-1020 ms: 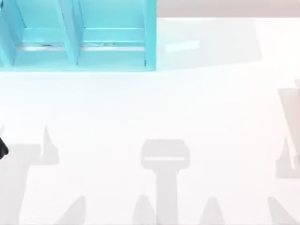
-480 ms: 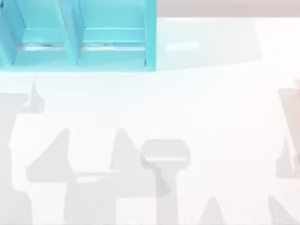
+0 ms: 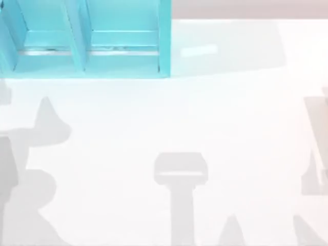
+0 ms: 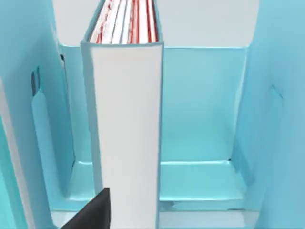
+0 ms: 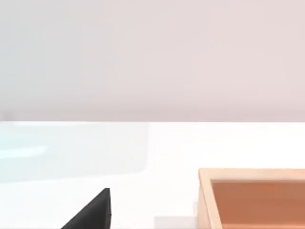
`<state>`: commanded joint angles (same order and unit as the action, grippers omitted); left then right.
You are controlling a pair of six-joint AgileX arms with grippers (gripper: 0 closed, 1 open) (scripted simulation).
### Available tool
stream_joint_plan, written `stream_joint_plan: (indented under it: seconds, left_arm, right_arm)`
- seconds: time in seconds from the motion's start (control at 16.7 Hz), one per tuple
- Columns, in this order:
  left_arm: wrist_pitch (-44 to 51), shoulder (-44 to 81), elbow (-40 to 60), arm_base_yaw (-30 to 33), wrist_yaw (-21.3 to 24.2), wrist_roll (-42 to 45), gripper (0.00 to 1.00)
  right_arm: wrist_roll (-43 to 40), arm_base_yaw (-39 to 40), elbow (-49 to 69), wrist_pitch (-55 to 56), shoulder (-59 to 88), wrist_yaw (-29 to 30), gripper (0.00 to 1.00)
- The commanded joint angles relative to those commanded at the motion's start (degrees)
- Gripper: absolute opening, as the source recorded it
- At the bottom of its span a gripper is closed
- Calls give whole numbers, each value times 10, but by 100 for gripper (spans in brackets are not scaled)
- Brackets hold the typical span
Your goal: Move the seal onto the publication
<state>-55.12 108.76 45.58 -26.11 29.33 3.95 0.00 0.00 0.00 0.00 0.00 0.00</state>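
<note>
A light-blue shelf unit [image 3: 87, 38] stands at the white table's [image 3: 205, 118] far left corner. Before the left gripper [image 4: 90, 214], an upright book [image 4: 126, 129] sits in a compartment. I cannot tell either gripper's state.

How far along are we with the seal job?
Nothing done yet: the publication stands upright inside the shelf unit. In hand: left gripper faces its spine. Right gripper idles by an orange tray. Left: setting the seal on it.

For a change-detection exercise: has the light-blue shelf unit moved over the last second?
No. The right wall of the light-blue shelf unit crosses the far edge of the table at the same spot as before.
</note>
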Motion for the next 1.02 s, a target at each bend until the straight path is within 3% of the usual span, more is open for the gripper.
stream_joint_plan:
  seconds: [0.42, 0.78, 1.02]
  left_arm:
    - [-97, 169, 82, -43, 49, 9, 100]
    - [-97, 171, 82, -40, 48, 9, 100]
    - [-74, 206, 143, -26, 32, 6, 100]
  right_arm:
    - [0, 0, 0, 0, 0, 0, 100]
    - [0, 0, 0, 0, 0, 0, 100]
    - [0, 0, 0, 0, 0, 0, 100]
